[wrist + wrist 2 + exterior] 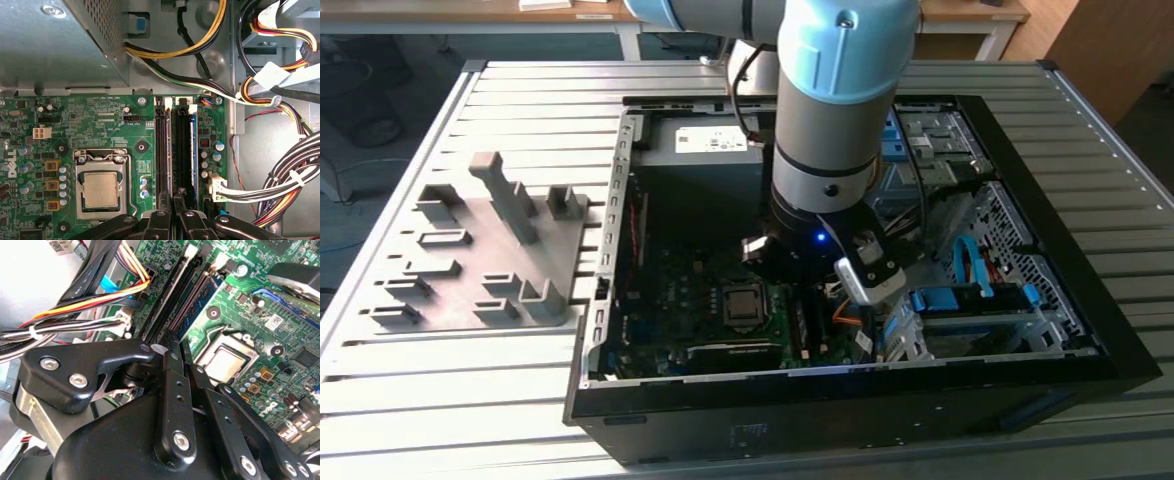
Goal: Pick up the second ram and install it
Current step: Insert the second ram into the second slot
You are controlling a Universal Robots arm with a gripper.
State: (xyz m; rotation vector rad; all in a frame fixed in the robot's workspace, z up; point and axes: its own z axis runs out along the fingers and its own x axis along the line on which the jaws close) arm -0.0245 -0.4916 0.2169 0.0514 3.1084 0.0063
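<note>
Your gripper (175, 197) sits low inside the open computer case (1067, 330). Its fingers (161, 220) are drawn almost together on the near end of a thin dark stick that stands edge-on in the memory slots. You should take that stick to be the second ram (181, 150); it runs along the side of the CPU socket (101, 189) that faces the cable bundle. I judge the pick-up is done and you are in the installing step, with the stick lined up in its slot but not yet shown to be locked. Seating calls for a straight, even push along the whole stick, with no tilt toward the CPU socket, until the white latches (182, 102) at the far end close. Between the stick and the CPU socket lies an empty black slot (160, 150), so keep to the right channel. On the far side of the stick from the CPU socket, a white plug and a thick cable bundle (285, 175) crowd the board's edge and could snag the fingers. Farther off, beyond the latches, stands the grey power supply (60, 45), and well outside the case the grey holder block (494, 240) rests on the slatted table (427, 400).
</note>
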